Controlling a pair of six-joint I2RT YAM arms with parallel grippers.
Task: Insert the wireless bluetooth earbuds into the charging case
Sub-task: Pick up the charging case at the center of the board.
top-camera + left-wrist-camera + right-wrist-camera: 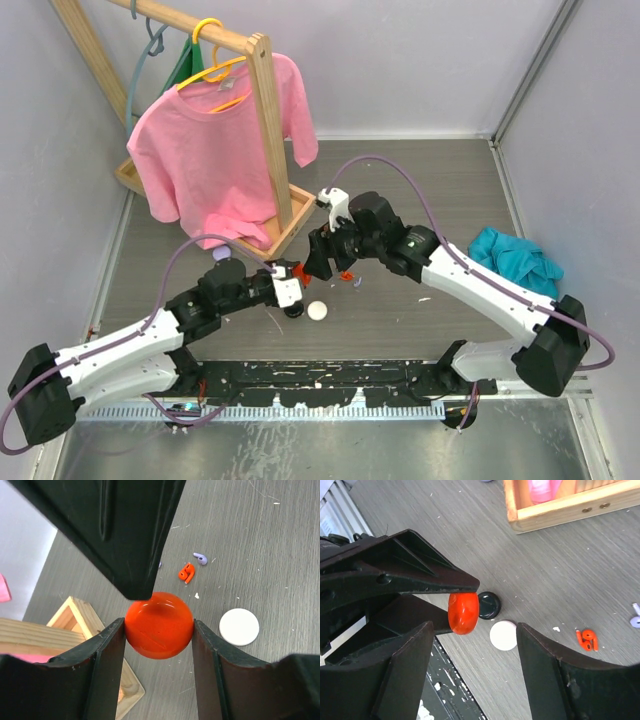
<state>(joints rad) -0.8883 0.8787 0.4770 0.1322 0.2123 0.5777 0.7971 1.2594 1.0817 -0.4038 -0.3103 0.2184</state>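
Observation:
My left gripper [159, 631] is shut on a round orange-red charging case [159, 625], held off the table [450, 180]. My right gripper [474, 628] hovers open just over that case [463, 612]; one of its fingers [120, 530] reaches the case's top edge, and whether it touches I cannot tell. On the table lie a pair of orange-red earbuds [186, 572] and a purple earbud [200, 558], both apart from the grippers. From the right wrist the orange-red earbuds [587, 639] show at the right. The two grippers meet mid-table, the left gripper [287, 275] below the right gripper [325, 255].
A white round case [503, 635] and a black round case [489, 605] lie on the table under the grippers. A wooden rack base [290, 225] with a pink shirt [215, 150] stands at the back left. A teal cloth [515, 260] lies at the right.

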